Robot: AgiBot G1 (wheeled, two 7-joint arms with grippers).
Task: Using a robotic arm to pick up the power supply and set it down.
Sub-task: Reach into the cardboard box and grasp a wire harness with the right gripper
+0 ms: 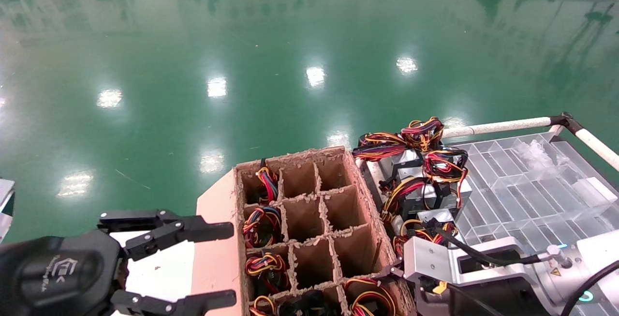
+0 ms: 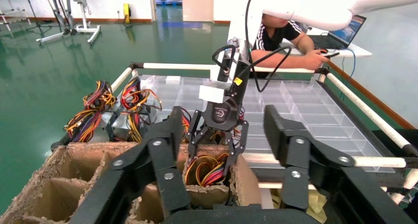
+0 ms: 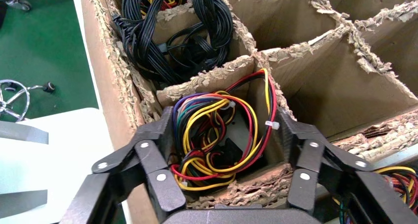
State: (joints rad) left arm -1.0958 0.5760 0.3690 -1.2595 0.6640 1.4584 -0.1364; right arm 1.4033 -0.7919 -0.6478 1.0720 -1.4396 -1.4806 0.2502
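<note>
The robotic arm (image 1: 435,258), with its silver-grey wrist segment, reaches down into the near right cell of the cardboard divider box (image 1: 309,200). Its right gripper (image 3: 226,135) is open, one finger at each side of that cell. The jaws straddle a power supply (image 3: 236,135), a grey box under a coil of red, yellow and black wires (image 2: 204,167). From the left wrist view the same right gripper (image 2: 209,162) shows with its fingertips dipped into the cell. My left gripper (image 1: 227,265) hovers open beside the box's left side, holding nothing.
More power supplies (image 1: 263,224) fill the box's left column, and one cell holds black cables (image 3: 172,31). A pile of power supplies (image 1: 425,180) lies on a clear compartment tray (image 1: 532,190) framed by a white rail (image 1: 498,126). A person (image 2: 286,41) sits beyond the tray.
</note>
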